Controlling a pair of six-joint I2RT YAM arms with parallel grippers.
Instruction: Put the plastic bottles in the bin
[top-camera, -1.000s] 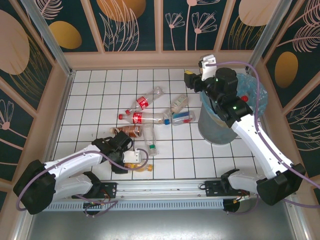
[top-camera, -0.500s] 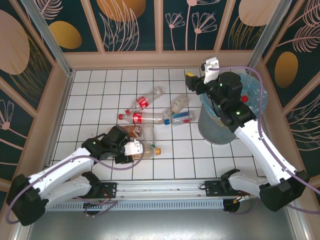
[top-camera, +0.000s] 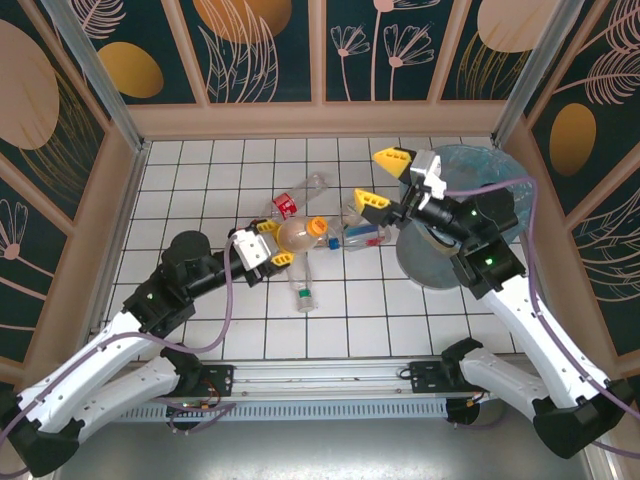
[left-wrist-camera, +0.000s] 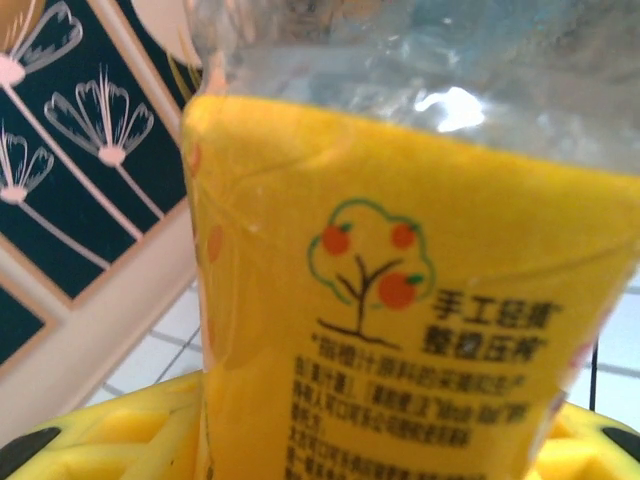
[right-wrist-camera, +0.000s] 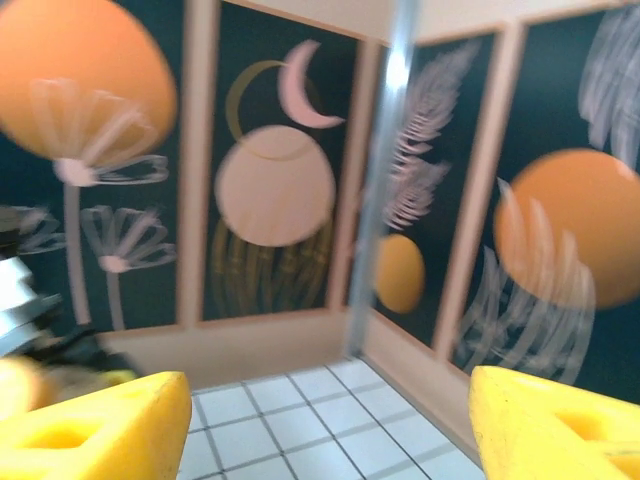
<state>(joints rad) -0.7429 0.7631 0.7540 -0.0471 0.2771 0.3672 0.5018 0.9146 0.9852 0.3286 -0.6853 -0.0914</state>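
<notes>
While clamping orange bottle (top-camera: 298, 234) with left tool (top-camera: 272, 242), risks dropping it off slick label (left-wrist-camera: 400, 330) short of bin (top-camera: 425, 262), with right tool (top-camera: 384, 178) wide, empty.

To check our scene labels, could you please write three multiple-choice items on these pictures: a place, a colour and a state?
1. Where does the bin stand? A. By the left arm's base. B. At the table's right side, beneath the right arm. C. Mid-table.
2. What colour is the cap of the bottle in the left pincer? A. Orange. B. Blue. C. Green.
3. How is the right pincer? A. Open, empty. B. Shut on a bottle. C. Shut on the liner.
Answers: 1 B, it sits right of the bottle pile; 2 A, the cap shows orange from above; 3 A, its fingers stand apart with nothing between.
</notes>
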